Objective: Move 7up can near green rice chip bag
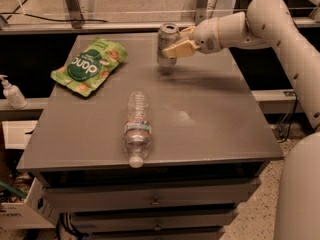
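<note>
The 7up can is a silver-grey can held upright, lifted just above the grey table near its far edge, with its shadow below it. My gripper reaches in from the right and is shut on the can's right side. The green rice chip bag lies flat at the table's far left, well to the left of the can.
A clear plastic water bottle lies on its side at the front middle of the table, cap toward the front edge. A white pump bottle stands off the table at the left. Drawers sit below the tabletop.
</note>
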Robot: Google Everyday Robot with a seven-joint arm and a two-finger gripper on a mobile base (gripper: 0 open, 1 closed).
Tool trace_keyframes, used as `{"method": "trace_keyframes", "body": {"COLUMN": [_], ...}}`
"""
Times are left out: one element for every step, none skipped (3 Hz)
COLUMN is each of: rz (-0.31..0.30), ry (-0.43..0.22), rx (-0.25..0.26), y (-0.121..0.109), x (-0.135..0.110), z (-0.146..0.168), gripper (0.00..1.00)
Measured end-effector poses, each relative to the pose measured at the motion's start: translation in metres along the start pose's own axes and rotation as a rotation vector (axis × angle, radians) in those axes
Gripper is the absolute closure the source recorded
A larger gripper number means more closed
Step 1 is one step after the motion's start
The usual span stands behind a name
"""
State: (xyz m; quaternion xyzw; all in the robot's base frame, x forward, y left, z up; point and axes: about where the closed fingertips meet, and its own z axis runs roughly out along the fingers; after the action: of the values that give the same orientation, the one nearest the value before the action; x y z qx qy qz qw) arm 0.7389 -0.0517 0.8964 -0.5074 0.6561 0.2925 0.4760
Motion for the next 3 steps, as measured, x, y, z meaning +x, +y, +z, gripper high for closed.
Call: {"method": "trace_keyframes", "body": {"rz": [-0.067,-0.134,-0.169], "ry": [0.025,0.051,0.068], "rx": [-0.045,-0.060,-0.073], "y": [0.023,0.039,0.044], "x": [-0.013,-0.027,-0.037], "z": [0.035,0.066,0.093], "gripper": [1.00,1.00,1.00]}}
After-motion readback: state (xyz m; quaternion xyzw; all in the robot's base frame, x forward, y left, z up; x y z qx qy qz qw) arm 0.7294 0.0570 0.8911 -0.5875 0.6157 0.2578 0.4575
